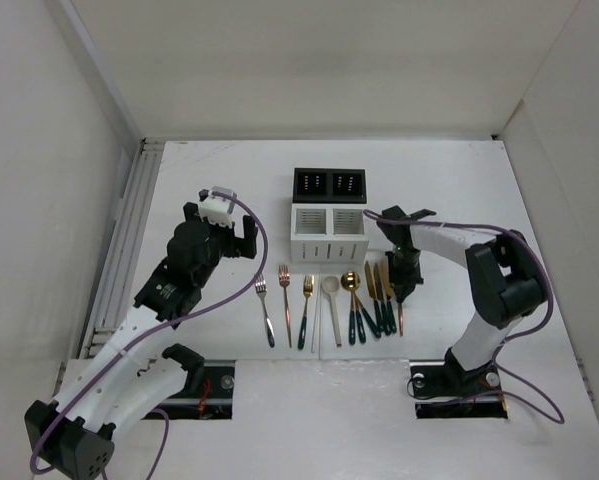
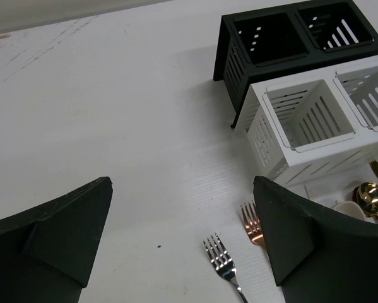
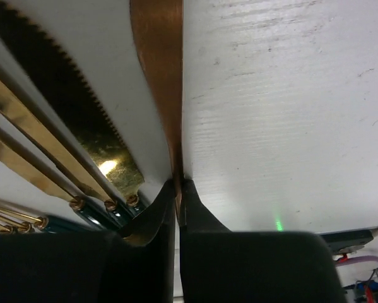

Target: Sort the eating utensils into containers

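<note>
Right end effector (image 3: 178, 184) clenched on the copper knife (image 3: 158, 76), at the right end of the utensils (image 1: 308, 300) lying on the surface (image 1: 459, 200). Left end effector (image 2: 182, 189) released, hovering left of the white caddy (image 2: 302, 126) and black caddy (image 2: 271, 44).

The black caddy (image 1: 329, 185) is dotted, the white caddy (image 1: 329, 250) slotted.

Polished metal against matt: the copper knife (image 3: 158, 76) and gold serrated knife (image 3: 94, 142) shine mirror-bright, the silver fork (image 2: 221, 262) glossy, on a matt white counter (image 3: 283, 95) with a faint grain and scuffs; the black caddy (image 2: 230, 57) and white caddy (image 2: 264, 136) look smooth and matt, the fingers of the right end effector (image 3: 178, 184) a dull black
</note>
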Robot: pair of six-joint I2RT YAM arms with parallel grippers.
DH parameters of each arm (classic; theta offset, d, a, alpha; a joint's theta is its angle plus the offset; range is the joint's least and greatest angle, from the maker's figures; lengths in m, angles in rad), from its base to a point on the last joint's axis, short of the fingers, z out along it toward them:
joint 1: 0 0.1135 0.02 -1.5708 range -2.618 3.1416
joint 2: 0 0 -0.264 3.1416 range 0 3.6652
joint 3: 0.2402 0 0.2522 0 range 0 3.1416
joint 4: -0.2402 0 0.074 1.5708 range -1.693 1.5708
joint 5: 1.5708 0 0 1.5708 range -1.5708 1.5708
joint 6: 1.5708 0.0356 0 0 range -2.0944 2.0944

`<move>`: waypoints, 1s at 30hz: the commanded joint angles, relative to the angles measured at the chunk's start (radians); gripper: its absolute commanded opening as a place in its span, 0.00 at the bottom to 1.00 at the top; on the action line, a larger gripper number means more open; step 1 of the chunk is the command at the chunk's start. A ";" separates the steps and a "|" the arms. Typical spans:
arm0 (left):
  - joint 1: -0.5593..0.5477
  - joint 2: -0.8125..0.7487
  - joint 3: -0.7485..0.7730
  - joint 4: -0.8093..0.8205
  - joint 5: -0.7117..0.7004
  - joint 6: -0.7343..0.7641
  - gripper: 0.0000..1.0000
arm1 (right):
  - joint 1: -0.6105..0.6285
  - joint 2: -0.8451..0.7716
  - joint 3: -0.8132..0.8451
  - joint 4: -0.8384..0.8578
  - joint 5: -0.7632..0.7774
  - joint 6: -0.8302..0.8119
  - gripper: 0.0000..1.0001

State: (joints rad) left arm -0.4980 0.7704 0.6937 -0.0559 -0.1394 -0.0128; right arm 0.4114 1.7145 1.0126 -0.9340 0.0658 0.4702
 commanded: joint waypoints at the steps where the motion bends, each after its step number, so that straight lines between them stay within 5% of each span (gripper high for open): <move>1: -0.007 -0.017 -0.010 0.037 -0.017 -0.007 0.93 | -0.035 0.017 -0.022 0.054 0.018 0.010 0.00; 9: -0.007 -0.008 -0.010 0.037 -0.017 -0.007 0.93 | -0.045 0.016 0.063 0.018 0.172 0.010 0.00; 15: 0.004 0.012 0.009 0.037 -0.017 -0.007 0.93 | -0.034 -0.180 0.170 0.038 0.293 0.019 0.00; 24: 0.024 0.061 0.018 0.037 -0.008 -0.007 0.93 | -0.033 -0.449 0.127 0.282 0.370 -0.031 0.00; 30: 0.071 0.110 0.041 0.070 0.017 -0.025 0.93 | 0.035 -0.561 0.075 0.895 0.329 -0.212 0.00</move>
State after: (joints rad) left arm -0.4515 0.8696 0.6941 -0.0448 -0.1371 -0.0174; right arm 0.4118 1.1988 1.1038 -0.4728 0.3962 0.3702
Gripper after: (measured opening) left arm 0.928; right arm 0.039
